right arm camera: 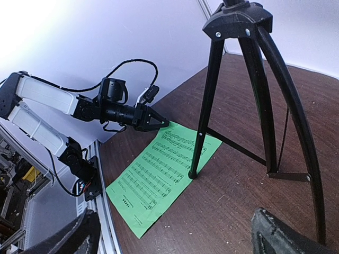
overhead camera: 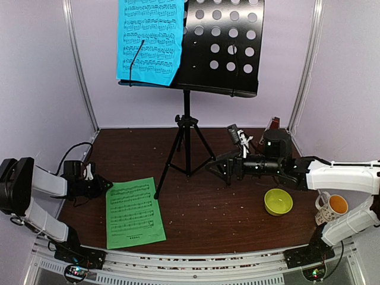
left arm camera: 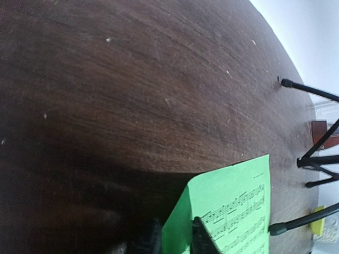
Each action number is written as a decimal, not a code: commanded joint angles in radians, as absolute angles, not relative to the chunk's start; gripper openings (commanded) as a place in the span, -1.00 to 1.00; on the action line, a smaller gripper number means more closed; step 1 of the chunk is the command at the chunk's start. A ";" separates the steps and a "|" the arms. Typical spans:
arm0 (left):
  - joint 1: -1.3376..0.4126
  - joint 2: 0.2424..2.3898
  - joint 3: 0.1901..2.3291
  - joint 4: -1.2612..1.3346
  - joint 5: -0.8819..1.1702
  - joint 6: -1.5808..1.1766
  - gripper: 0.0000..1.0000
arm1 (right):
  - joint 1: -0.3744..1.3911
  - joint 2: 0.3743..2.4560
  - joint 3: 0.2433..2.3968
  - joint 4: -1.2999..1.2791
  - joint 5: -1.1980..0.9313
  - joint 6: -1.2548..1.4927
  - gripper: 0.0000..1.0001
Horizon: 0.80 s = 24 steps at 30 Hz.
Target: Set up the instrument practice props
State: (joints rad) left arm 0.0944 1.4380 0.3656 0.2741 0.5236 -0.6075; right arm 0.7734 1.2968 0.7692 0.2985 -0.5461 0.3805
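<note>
The blue printed music sheet [overhead camera: 148, 38] already rests on the tall black tripod music stand [overhead camera: 222, 47]. The green printed music sheet [overhead camera: 135, 212] lies flat on the dark wooden table [overhead camera: 202, 208], probably next to go up. The left claw [left arm camera: 175, 235] straddles its edge, nearly shut and still closing. The right claw [overhead camera: 224, 171] gapes empty near the tripod legs. The small reddish-brown metronome [overhead camera: 274, 123] is mostly hidden behind the right arm.

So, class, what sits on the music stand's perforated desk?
A blue music sheet covers the left half of the desk; the right half is bare. Holes behind the sheet are hidden.
</note>
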 commanded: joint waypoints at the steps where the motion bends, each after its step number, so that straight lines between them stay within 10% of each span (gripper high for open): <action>1: 0.068 1.353 0.422 0.188 0.458 -0.566 -0.81 | 0.769 1.264 0.810 0.280 -0.549 0.344 1.00; 13: 0.021 1.004 0.675 -0.297 0.396 -0.429 -1.00 | 0.783 1.175 0.834 0.218 -0.551 0.233 0.97; 24: -0.153 0.913 1.069 -0.776 0.739 -0.108 -1.00 | 0.910 1.160 1.014 -0.073 -0.471 -0.035 0.98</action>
